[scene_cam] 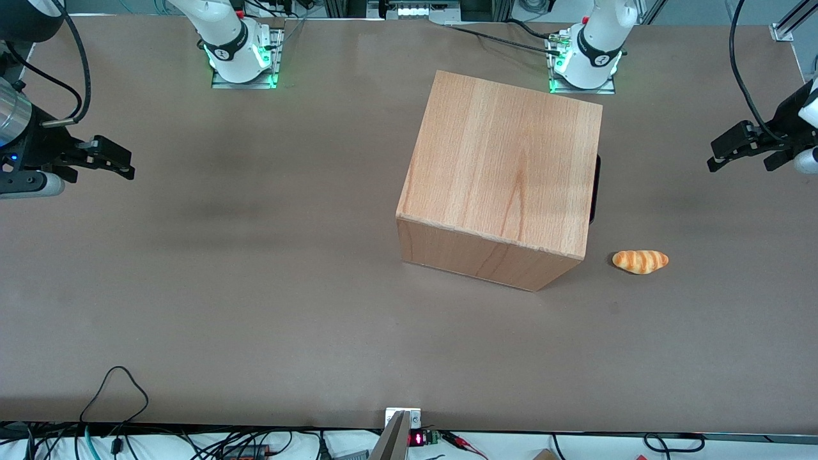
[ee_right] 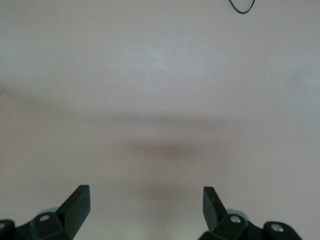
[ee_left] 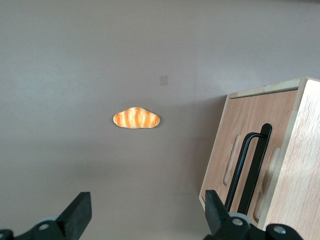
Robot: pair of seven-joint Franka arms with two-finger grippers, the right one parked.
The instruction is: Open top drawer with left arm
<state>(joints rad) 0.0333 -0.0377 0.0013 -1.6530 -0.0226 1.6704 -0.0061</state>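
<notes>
On the brown table (scene_cam: 255,287), a beech cabinet (scene_cam: 505,172) faces the working arm's end, its top drawer (ee_left: 250,150) closed, the long black bar handle (ee_left: 252,167) running along its front, while the left arm's gripper (scene_cam: 716,156) hovers well apart, fingers spread, near a bread roll (scene_cam: 640,261).

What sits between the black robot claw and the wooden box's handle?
Only bare brown table, as the front view shows. The black two-finger gripper, fingers open, hangs apart from the beech cabinet's black bar handle; the orange-striped bread roll lies off to one side.
</notes>
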